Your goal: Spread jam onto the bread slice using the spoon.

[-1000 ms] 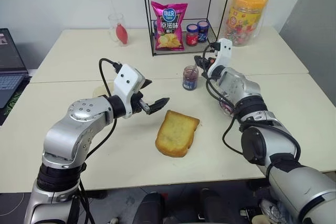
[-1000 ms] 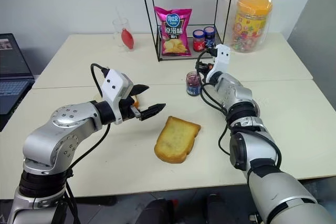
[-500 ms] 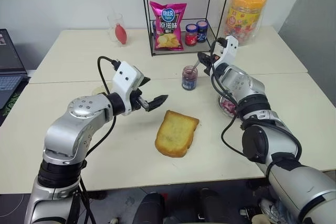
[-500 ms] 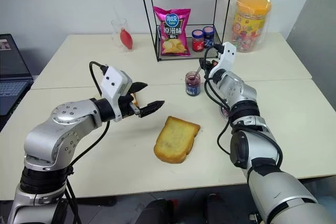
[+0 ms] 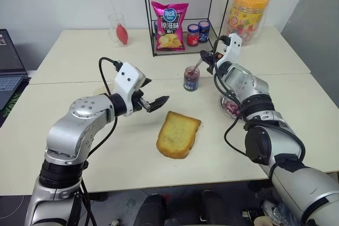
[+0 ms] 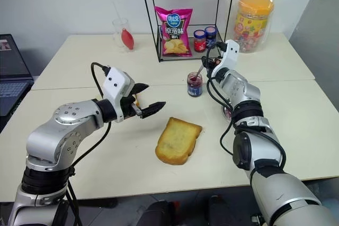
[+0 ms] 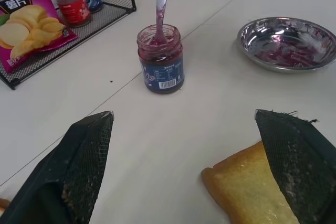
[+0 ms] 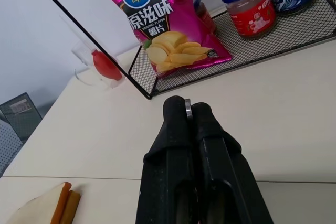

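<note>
The right hand is pressed tight on the thin handle of the small silvery metal spoon. The spoon's bowl sits down inside the small clear glass jar, in the dark red-purple jam. The jar stands on the tabletop just under and beside this hand.

So this looks like the scooping step. No jam can be seen on the bread.

The thick golden-yellow toasted bread slice lies flat, nearer the robot than the right hand and well apart from it. The left hand hangs above the tabletop just beside the bread, its two black fingers spread wide and holding nothing.

Next, the right hand likely needs to lift the spoon straight up out of the jar, keeping the bowl level so the jam stays on. Then it should carry it back to the bread and wipe the bowl across the top. The jar could tip if the spoon catches its rim.
</note>
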`<action>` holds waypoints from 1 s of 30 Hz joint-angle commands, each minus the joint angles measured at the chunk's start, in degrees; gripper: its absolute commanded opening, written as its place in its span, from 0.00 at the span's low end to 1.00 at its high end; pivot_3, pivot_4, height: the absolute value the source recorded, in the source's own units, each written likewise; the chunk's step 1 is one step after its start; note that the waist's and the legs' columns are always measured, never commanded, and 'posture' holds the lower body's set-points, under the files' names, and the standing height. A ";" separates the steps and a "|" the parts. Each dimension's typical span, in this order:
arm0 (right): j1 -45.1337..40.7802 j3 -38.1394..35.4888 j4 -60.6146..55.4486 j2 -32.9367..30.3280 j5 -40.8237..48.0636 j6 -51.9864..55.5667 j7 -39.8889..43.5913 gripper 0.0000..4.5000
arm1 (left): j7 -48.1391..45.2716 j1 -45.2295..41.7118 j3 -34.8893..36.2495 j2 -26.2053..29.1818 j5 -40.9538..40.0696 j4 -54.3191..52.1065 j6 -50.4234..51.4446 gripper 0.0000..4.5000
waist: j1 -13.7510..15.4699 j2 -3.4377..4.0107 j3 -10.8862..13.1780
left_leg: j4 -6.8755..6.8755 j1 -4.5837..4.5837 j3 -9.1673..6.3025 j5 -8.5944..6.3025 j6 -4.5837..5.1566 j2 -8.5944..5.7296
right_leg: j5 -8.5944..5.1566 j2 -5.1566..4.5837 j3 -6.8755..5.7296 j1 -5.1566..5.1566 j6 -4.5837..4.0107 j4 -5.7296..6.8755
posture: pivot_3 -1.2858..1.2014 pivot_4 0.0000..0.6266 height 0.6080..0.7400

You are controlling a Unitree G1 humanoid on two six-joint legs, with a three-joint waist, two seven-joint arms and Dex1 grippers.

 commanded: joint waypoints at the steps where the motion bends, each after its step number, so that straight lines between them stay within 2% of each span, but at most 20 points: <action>1: -2.05 -1.30 -2.61 -0.55 1.71 -0.62 -0.25 0.00 | -0.28 -1.38 0.36 0.56 0.50 -0.84 -1.63 1.00 | 0.00 0.00 0.00 | 0.00 0.00 -0.01 0.00 0.00 0.00 | 0.00 0.00 0.00 0.00 0.00 0.00 | 0.52 0.24 1.00; 30: -3.95 -11.66 0.51 -1.21 11.77 5.20 -7.13 0.00 | 0.18 -1.93 -0.29 -0.39 1.72 0.20 -3.44 1.00 | 0.01 0.00 0.00 | -0.02 -0.02 0.01 0.00 0.00 0.00 | 0.00 0.00 0.00 0.00 0.00 -0.03 | 0.52 0.24 1.00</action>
